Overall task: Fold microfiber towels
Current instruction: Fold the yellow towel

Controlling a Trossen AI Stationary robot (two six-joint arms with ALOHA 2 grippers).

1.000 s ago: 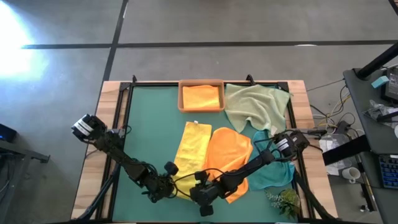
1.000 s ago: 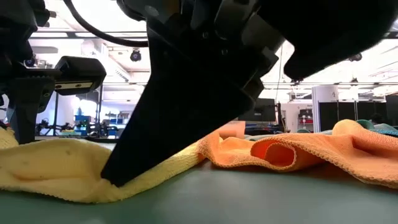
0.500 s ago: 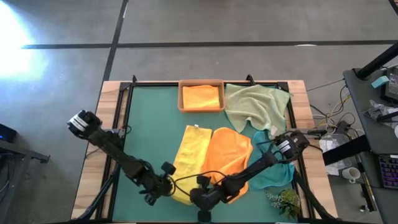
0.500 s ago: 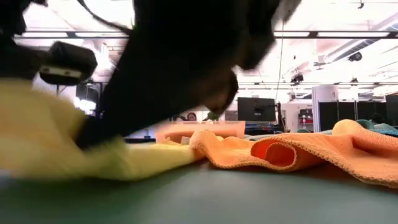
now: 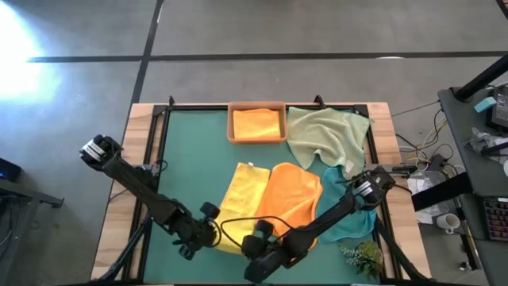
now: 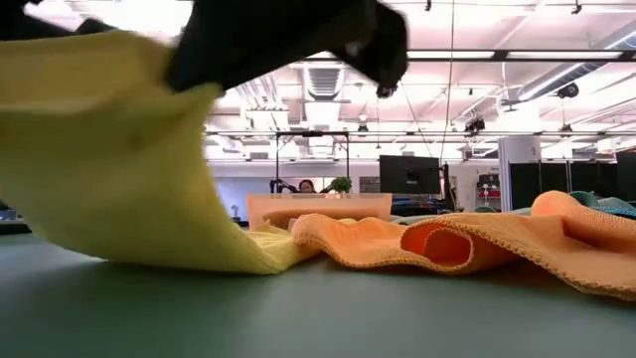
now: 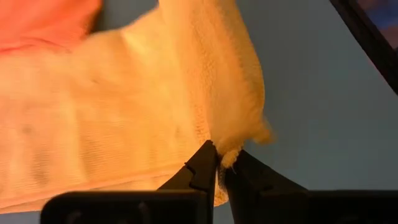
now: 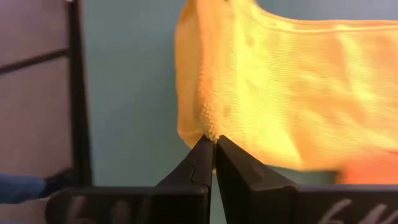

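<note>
Grippers first, since they sit nearest you at the table's front edge: your left gripper (image 5: 208,230) and right gripper (image 5: 252,237) are both pinched shut on the near edge of the yellow towel (image 5: 244,195), one at each near corner. Your left wrist view shows the fingers (image 7: 205,167) closed on a corner of yellow cloth, and your right wrist view shows the same, fingers (image 8: 202,158) clamped together on the other corner. From the low view you can see that near edge lifted clear of the dark green table mat (image 6: 318,318), the yellow towel sloping down until it meets the mat farther back.

Just beside it, on the right, lies an orange towel (image 5: 295,197), rumpled and touching the yellow one along its side. Past that, near the right arm, you have the teal towel (image 5: 347,225) lying partly under the arm. Farther back on the right, the pale green towel (image 5: 327,135) is spread loosely. At the far edge of the mat, the small plastic tray (image 5: 256,140) holds a second orange towel (image 5: 257,123), folded flat inside it.
</note>
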